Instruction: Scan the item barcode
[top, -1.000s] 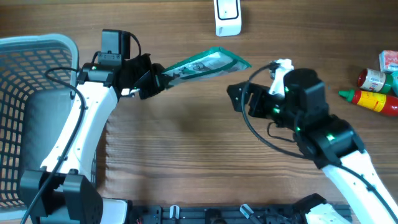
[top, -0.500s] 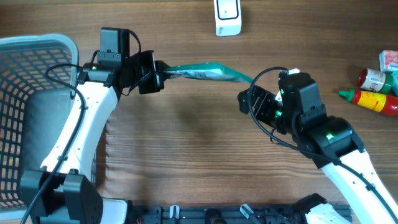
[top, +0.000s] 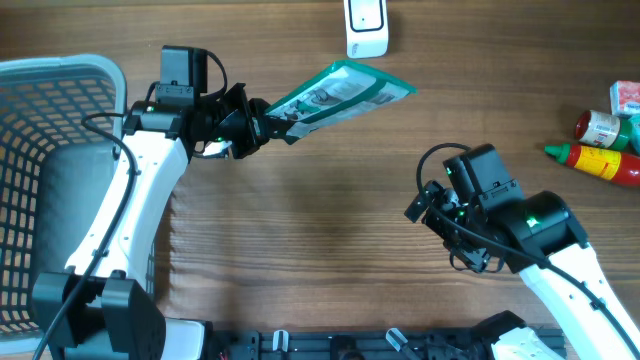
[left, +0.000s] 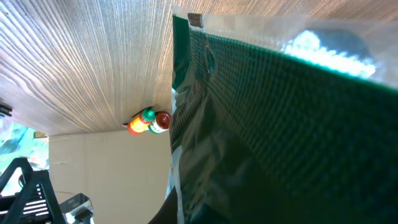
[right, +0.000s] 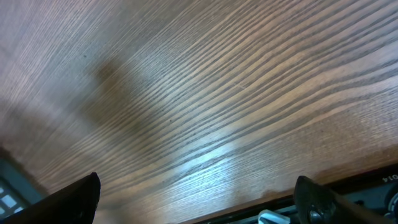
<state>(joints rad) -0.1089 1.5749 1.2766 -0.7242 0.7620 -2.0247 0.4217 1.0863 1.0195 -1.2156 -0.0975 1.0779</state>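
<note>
Overhead, the flat green-and-white plastic pouch (top: 340, 92) is up off the table, pinched at one narrow end by the left gripper (top: 262, 128), whose jaws are closed on it. The rest of the pouch reaches out away from the fingers, and its far corner ends near the white rounded plastic scanner (top: 366, 25). The right gripper (top: 425, 205) stands wide apart and holds nothing. It is held clear above the bare brown wood-grain table (top: 320, 260), well apart from the pouch.

The pouch looks light: thin film, probably soft, yet it juts out nearly straight, so its contents or seams seem to lend some stiffness. The film is likely slick, so a firm pinch on the flat sealed edge is the safest hold, and it leaves the printed face clear. In the left wrist view the pouch fills most of the picture. It shows dark green film with a fine dotted weave pattern, creases near the fingers, a clear sealed strip along the edge, and a bright patch of glare. Such shine could trouble a reading, so the angle matters.
</note>
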